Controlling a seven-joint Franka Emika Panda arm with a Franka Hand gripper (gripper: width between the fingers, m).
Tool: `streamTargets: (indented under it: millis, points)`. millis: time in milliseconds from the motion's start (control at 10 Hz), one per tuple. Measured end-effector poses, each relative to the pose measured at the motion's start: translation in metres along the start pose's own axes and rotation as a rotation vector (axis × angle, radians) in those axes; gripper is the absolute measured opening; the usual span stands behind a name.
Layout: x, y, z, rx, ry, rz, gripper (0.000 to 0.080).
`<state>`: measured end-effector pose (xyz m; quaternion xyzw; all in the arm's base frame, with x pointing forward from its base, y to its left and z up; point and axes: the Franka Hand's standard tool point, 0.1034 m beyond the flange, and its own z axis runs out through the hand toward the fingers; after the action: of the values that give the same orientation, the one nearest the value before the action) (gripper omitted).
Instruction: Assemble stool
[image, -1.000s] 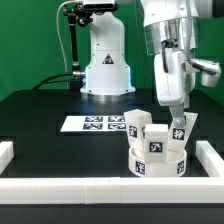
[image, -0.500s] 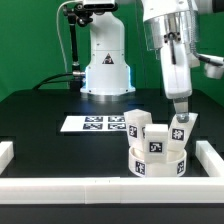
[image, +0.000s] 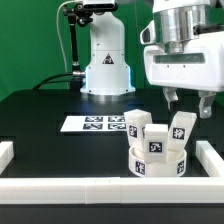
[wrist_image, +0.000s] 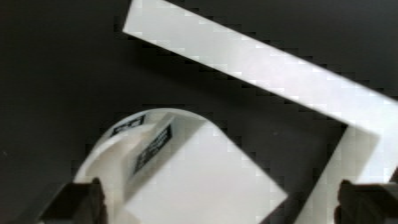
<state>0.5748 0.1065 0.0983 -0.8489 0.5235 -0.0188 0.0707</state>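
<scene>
Gripper (image: 187, 106) hangs above the stool (image: 158, 146), fingers apart and holding nothing. Stool sits near the front rail (image: 110, 188), seat (image: 158, 160) down so its three legs (image: 158, 130) stand up in their sockets, likely all seated.

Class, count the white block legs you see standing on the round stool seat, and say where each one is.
3. All stand on the seat: one leg at the exterior view's left, one leg front centre, one leg at its right, under the tool. None appears hidden.
</scene>
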Motion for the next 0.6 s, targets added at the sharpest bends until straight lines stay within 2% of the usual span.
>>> streamTargets:
  millis: [200, 600]
  points:
    - [-0.0054, -0.0027, -0.0004, -0.003, 0.006, -0.154, 0.0649]
    - [-0.0039, -0.0023, -0.0004, -0.004, 0.006, -0.418, 0.0649]
